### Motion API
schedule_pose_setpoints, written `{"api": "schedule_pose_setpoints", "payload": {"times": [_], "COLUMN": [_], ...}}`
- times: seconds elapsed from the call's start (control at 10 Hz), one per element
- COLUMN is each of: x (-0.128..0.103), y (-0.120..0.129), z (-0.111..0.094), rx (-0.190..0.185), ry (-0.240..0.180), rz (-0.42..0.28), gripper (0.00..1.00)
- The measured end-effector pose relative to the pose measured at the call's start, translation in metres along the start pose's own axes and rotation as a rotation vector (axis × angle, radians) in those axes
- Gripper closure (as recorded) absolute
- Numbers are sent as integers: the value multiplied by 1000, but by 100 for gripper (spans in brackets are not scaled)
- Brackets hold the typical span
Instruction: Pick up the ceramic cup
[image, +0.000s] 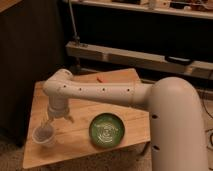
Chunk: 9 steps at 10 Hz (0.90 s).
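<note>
On table (80, 146), ceramic cup (44, 136) upright, mouth up, end effector (58, 121) just above.

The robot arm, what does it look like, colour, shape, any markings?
The arm is smooth, off-white and tubular, widening into a bulky rounded casing toward the picture's right. A row of small dark dots runs along its side. No loose cables show. The gripper, greyish, sits at the wrist end just above the ceramic cup on the wooden table.
</note>
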<state>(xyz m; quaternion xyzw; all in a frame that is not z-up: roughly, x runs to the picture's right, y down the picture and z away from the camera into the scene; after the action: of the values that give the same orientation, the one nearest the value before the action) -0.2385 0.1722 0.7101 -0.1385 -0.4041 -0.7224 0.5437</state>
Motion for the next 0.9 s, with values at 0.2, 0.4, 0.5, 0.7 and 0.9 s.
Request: {"api": "schedule_pose_setpoints", "payload": {"times": [0.2, 0.4, 0.5, 0.7, 0.9], "x": [-2, -4, -4, -5, 2], "y": [1, 1, 1, -1, -11], "z": [10, 20, 25, 39, 53], "rx": [0, 12, 18, 42, 87], "ry": [-8, -22, -31, -47, -55], "rz": [6, 12, 15, 23, 37], "gripper": [42, 42, 42, 42, 44]}}
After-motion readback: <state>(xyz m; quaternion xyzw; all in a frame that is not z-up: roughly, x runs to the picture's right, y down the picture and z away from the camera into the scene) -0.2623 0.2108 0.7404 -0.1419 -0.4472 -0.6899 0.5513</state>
